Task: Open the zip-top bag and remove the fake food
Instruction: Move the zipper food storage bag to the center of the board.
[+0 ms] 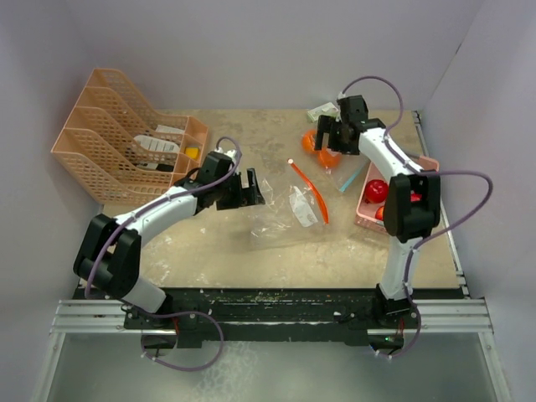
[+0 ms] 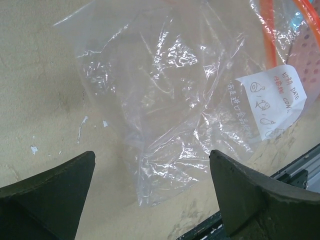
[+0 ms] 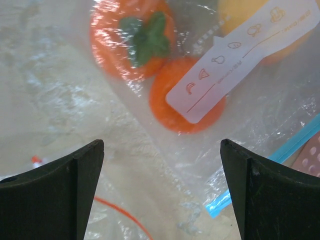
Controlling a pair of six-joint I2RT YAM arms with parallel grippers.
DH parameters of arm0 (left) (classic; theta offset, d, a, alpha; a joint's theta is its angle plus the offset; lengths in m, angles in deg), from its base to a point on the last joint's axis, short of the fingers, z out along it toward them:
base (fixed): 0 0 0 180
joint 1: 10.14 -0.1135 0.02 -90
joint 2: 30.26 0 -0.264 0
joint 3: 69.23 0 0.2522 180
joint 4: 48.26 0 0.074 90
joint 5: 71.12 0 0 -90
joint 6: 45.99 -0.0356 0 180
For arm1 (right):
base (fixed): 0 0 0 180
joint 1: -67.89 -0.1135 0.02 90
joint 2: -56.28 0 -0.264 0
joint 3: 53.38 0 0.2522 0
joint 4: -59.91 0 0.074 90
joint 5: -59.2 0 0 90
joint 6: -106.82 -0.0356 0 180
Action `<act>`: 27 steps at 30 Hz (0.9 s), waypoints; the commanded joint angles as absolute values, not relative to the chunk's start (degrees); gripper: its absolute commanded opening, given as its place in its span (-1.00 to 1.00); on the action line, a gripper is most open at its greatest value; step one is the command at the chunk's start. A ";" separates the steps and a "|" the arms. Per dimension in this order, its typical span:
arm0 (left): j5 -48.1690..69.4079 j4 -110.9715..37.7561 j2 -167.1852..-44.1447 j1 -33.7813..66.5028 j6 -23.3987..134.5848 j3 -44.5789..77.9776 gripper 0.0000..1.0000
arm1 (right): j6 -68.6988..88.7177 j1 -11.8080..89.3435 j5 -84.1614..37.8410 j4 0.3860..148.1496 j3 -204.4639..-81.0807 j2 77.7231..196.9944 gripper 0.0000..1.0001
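Observation:
An empty clear zip-top bag (image 1: 285,216) with an orange zip strip (image 1: 311,188) lies flat mid-table; it fills the left wrist view (image 2: 170,100), with a white label (image 2: 270,107). My left gripper (image 1: 251,191) is open and empty at that bag's left edge (image 2: 152,200). A second clear bag with a blue zip strip (image 1: 352,177) holds oranges (image 1: 322,146). In the right wrist view, one leafy orange (image 3: 132,42), a second orange (image 3: 187,97) and a yellowish fruit (image 3: 250,20) lie inside it under a white label (image 3: 240,60). My right gripper (image 1: 335,138) is open above them (image 3: 160,200).
A pink basket (image 1: 364,219) at the right holds red apples (image 1: 376,191). A peach file organiser (image 1: 126,142) stands at the back left. A flat pale green and white packet (image 1: 322,110) lies at the back. The table's metal edge (image 2: 295,167) runs close to the empty bag.

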State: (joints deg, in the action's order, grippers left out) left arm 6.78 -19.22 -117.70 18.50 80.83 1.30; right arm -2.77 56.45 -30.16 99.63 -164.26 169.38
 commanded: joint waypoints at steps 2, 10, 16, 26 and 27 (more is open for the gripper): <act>7.16 -19.21 -114.48 18.67 80.27 3.24 0.99 | -0.14 56.07 -36.34 102.02 -168.29 175.09 0.99; 8.36 -15.52 -115.13 22.84 76.28 10.17 0.72 | 0.95 54.45 -35.29 101.43 -167.01 179.02 0.66; 12.06 -11.14 -123.94 30.80 71.75 19.62 0.32 | -0.35 53.83 -33.94 99.25 -161.50 178.26 0.04; 20.53 -6.47 -136.34 37.67 65.46 29.30 0.92 | -0.82 53.83 -30.53 97.23 -156.24 175.70 -0.32; 20.49 -6.50 -137.28 37.67 64.98 29.84 0.98 | -0.80 53.83 -30.35 97.15 -156.11 175.67 -0.32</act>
State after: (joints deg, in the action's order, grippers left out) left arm 17.36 -7.54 -135.62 37.85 69.18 25.28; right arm -0.37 54.07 -32.54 97.05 -157.11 177.59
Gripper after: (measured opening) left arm 0.946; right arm 0.340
